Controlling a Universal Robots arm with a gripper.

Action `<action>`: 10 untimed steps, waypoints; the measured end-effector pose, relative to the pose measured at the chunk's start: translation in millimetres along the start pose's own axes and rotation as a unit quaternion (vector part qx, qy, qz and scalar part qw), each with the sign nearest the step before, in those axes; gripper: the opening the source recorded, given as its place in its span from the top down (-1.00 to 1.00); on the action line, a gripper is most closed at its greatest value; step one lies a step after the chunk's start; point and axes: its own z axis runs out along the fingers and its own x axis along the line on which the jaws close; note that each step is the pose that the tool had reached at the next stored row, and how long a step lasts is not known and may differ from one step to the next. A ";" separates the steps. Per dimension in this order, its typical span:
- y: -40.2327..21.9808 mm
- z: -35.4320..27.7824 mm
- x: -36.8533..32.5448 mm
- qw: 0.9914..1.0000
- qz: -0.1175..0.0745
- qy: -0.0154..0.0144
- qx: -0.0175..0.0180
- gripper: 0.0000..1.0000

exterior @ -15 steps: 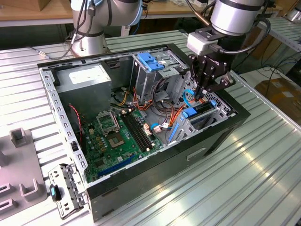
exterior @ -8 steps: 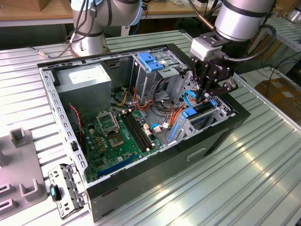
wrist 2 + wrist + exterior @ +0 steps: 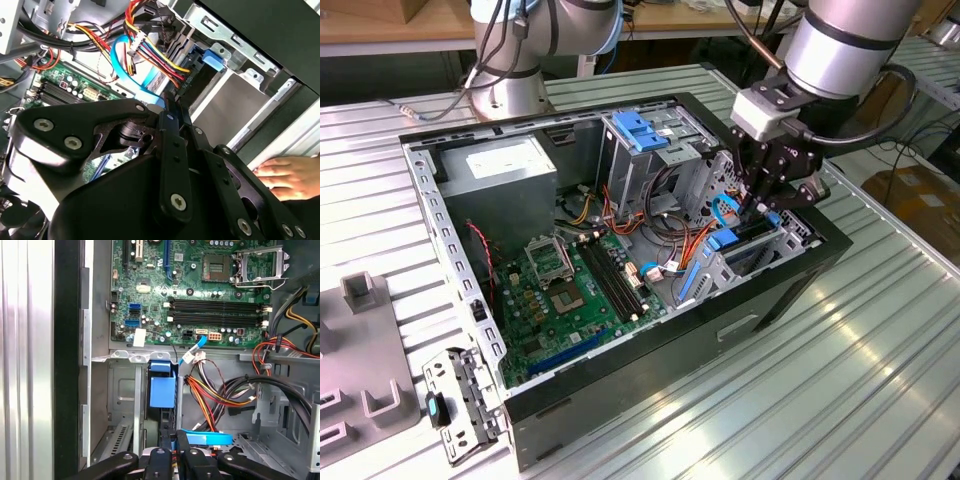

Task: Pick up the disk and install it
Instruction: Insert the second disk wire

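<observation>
The gripper (image 3: 760, 205) is lowered into the open computer case (image 3: 650, 370), at the drive cage in the front corner. In both wrist views its fingers (image 3: 182, 450) stand close together, clamped on the thin upper edge of the disk (image 3: 748, 236).

The disk stands on edge directly below the fingertips, partly sunk into the metal cage. One of its blue side rails (image 3: 162, 390) lies just ahead of the gripper (image 3: 175, 445) in the first wrist view.

A flat light-blue cable (image 3: 207, 437) runs just beside the fingertips. A bundle of red, yellow and black wires (image 3: 215, 395) lies near them, on the side away from the case wall.

The green circuit board (image 3: 570, 290) covers the case floor beyond the cage, well apart from the gripper. The grey power supply (image 3: 505, 175) sits in the far corner.

In the second wrist view, a person's hand (image 3: 290, 175) is at the table beyond the case, not touching the gripper.
</observation>
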 end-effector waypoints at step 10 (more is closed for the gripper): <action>-1.1 3.0 6.4 1.000 0.001 -0.013 0.001 0.68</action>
